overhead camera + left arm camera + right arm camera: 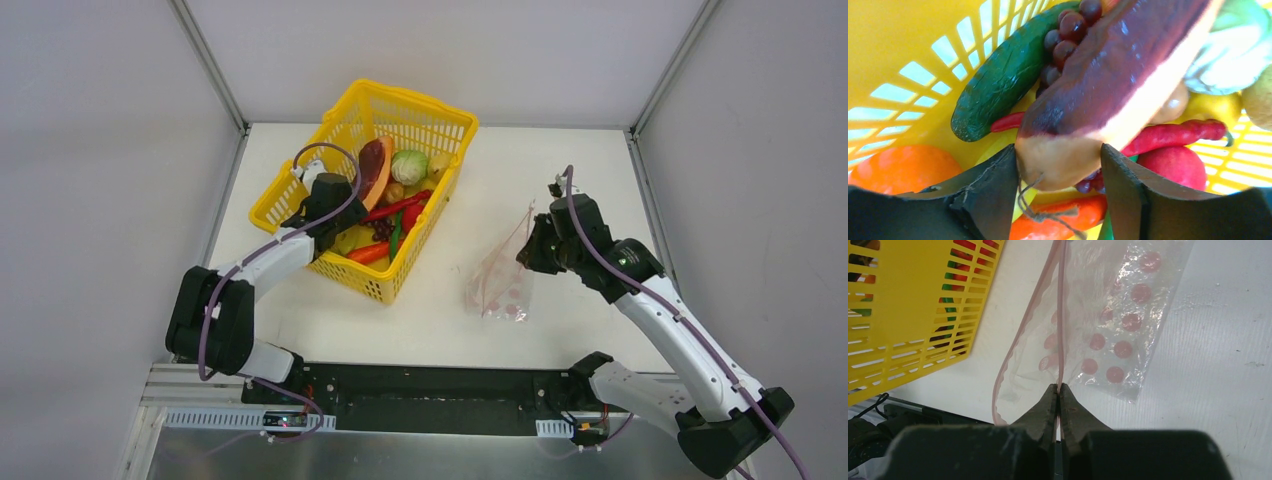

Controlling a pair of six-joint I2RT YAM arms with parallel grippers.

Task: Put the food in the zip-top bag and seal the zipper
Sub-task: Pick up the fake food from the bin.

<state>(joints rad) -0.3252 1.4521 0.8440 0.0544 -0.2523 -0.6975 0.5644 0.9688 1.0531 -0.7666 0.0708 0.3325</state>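
The food lies heaped in a yellow basket (420, 102): an orange-rimmed dark-red melon slice (374, 170), a green cabbage (409, 166), purple grapes (1068, 30), a cucumber (1003, 80), red chillies (1178, 134) and a carrot (1063, 220). My left gripper (1058, 160) reaches into the basket, and its open fingers straddle the melon slice's (1118, 75) pale orange end. The clear pink-dotted zip-top bag (500, 285) hangs to the table right of the basket. My right gripper (1058, 387) is shut on one side of its pink zipper (1061, 315); the mouth gapes open.
The basket (913, 315) stands at the back left, its near corner close to the bag (1118, 325). An orange fruit (898, 167) sits by my left finger. White walls enclose the table on three sides. A black rail (430, 385) runs along the near edge.
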